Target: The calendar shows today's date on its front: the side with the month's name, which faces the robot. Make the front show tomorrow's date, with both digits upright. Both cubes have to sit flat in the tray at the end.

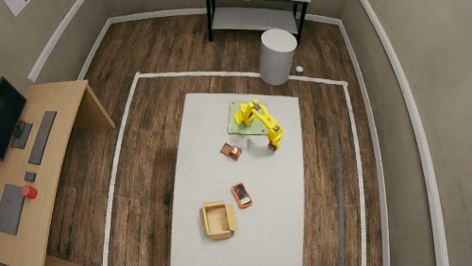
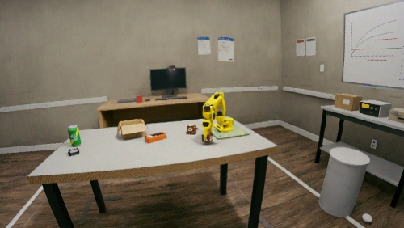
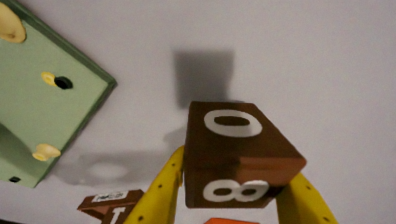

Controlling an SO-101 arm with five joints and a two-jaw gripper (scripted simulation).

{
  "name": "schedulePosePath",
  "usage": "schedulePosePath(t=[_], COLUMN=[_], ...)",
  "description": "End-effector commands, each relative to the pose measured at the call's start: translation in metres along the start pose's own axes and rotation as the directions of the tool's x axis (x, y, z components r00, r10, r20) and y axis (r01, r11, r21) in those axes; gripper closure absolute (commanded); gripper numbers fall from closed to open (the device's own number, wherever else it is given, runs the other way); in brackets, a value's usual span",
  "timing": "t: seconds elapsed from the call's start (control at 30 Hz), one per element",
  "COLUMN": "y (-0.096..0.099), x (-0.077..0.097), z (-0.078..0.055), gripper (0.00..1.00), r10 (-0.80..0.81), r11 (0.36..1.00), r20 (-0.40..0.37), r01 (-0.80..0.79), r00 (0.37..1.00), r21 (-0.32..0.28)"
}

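My gripper [image 1: 274, 142] [image 2: 207, 137] [image 3: 239, 167] is shut on a brown cube [image 1: 272, 147] [image 2: 208, 141] [image 3: 220, 150] with white digits. In the wrist view the held cube shows a 0 on one face and an 8 on the face below it; its shadow lies on the table beyond it. The brown calendar tray [image 1: 225, 149] [image 3: 92, 204] stands apart from the gripper, with a white month label at its front, too small to read. The other brown cube [image 1: 234, 152] [image 2: 191, 129] [image 3: 120, 215] is at the tray and shows a 1 in the wrist view, cut off by the frame's lower edge.
The green base plate [image 1: 234, 124] [image 2: 238, 133] [image 3: 65, 110] is under the arm. An orange-cased device [image 1: 242, 195] [image 2: 155, 137] and an open cardboard box [image 1: 218, 221] [image 2: 132, 130] are farther out on the table. A green can [image 2: 74, 136] and a small black object [image 2: 73, 152] are at the far end.
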State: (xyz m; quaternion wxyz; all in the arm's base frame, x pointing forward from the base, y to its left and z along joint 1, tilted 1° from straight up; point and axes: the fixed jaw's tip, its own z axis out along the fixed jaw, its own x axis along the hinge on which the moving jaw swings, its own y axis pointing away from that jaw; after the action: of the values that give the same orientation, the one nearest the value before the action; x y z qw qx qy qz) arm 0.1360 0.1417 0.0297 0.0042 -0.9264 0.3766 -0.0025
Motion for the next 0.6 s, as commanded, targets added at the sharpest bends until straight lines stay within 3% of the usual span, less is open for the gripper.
schedulePosePath(t=[0.0, 0.57], y=[0.0026, 0.0028], x=[-0.0015, -0.0015], z=[0.0038, 0.0098], gripper=[1.0, 1.0], r10=[0.002, 0.002], r11=[1.0, 1.0], r20=[0.001, 0.001], r01=[-0.002, -0.002], r00=[1.0, 1.0], r21=[-0.015, -0.015])
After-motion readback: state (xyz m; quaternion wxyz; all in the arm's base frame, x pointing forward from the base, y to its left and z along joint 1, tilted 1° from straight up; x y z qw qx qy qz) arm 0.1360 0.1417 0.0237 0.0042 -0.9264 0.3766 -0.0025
